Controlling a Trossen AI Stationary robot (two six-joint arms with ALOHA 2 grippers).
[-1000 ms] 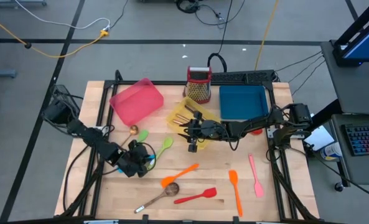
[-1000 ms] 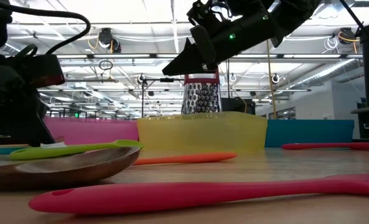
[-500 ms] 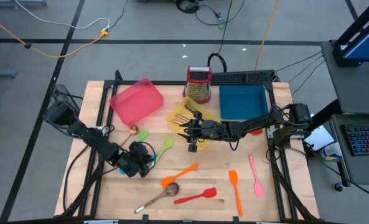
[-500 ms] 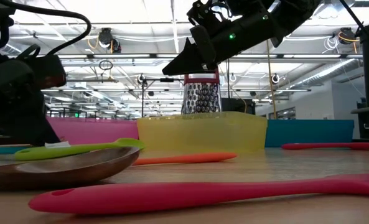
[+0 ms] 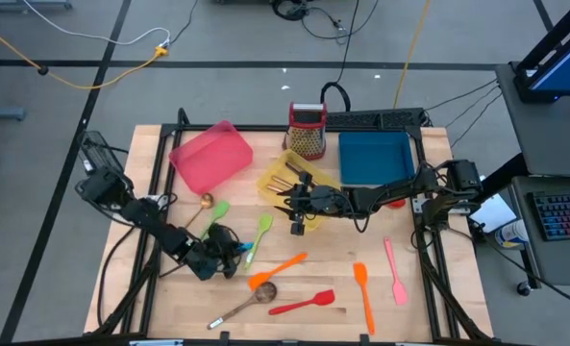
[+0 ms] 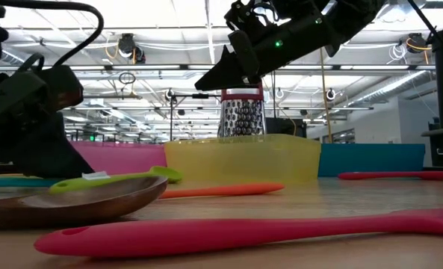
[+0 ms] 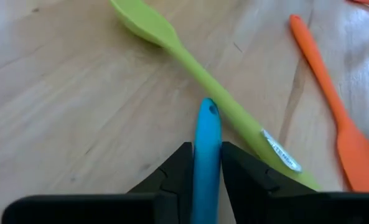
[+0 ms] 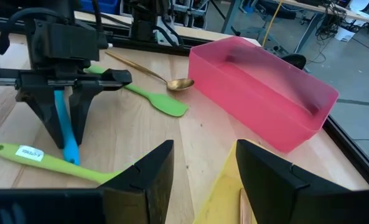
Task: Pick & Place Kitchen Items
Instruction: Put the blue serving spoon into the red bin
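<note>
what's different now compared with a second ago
The left pincer, with the blue utensil between its fingers, slid along the table toward the orange spatula, nudging the green spoon the same way. The right pincer stayed open over the yellow tray.

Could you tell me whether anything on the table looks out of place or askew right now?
The pink tray sits skewed to the table edges, unlike the squared blue tray. The blue utensil in the left hand rests its tip on the green spoon's handle.
</note>
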